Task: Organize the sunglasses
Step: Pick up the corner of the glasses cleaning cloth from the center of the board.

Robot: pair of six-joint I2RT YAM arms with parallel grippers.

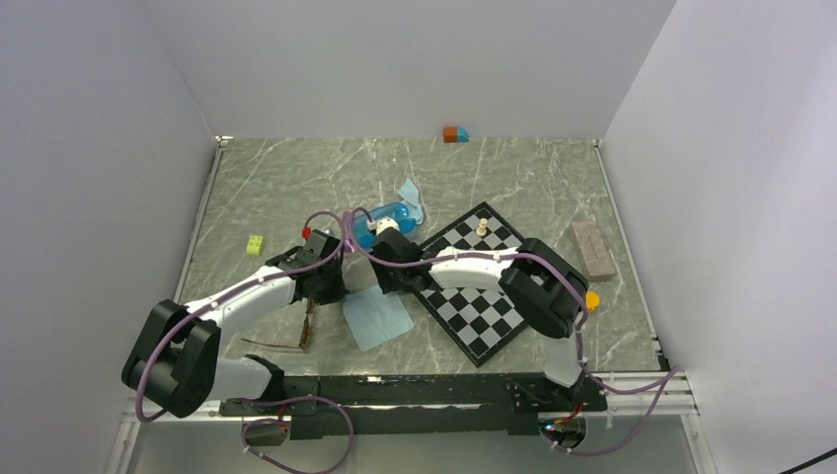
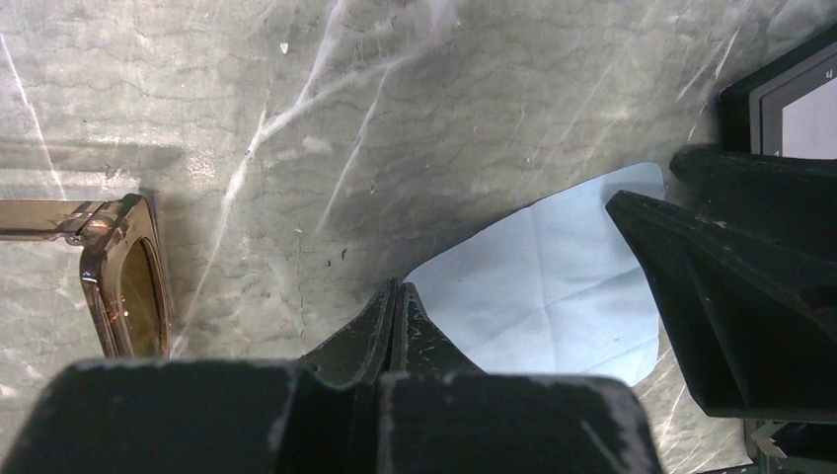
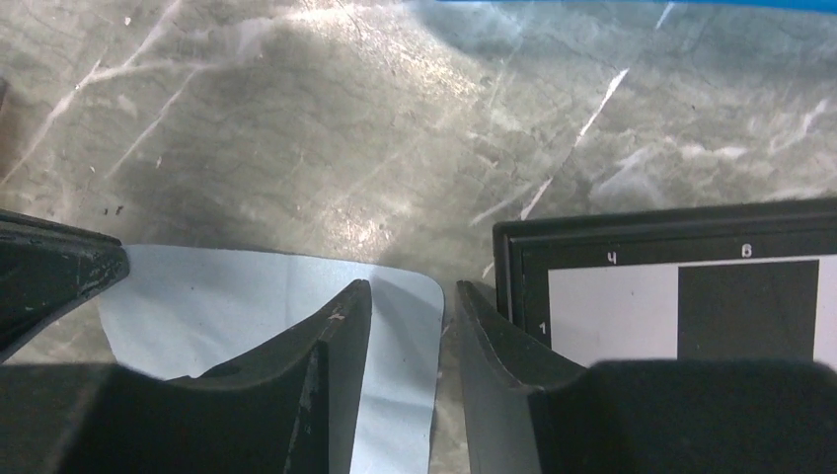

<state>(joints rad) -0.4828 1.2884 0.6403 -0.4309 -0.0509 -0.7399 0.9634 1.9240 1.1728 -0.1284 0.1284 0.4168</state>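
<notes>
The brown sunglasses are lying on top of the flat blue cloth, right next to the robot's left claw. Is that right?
Not quite. The brown sunglasses lie on the bare marble table, off to one side of the light-blue cloth and not touching it. They are near the left gripper, as you said. The left wrist view shows the gap.

It looked like a robotics lab test cell, not anyone's home. Plain white walls (image 1: 99, 148) boxed in a grey marble-patterned table (image 1: 296, 178) on three sides. Two white-and-black arms, the left arm (image 1: 247, 296) and the right arm (image 1: 474, 267), were bolted to a black rail (image 1: 395, 395) at the near edge, with purple cables (image 1: 326, 222) looping off them. Mismatched props lay about: a chessboard (image 1: 484, 306), a lime brick (image 1: 256, 245), coloured blocks (image 1: 455, 134).
</notes>
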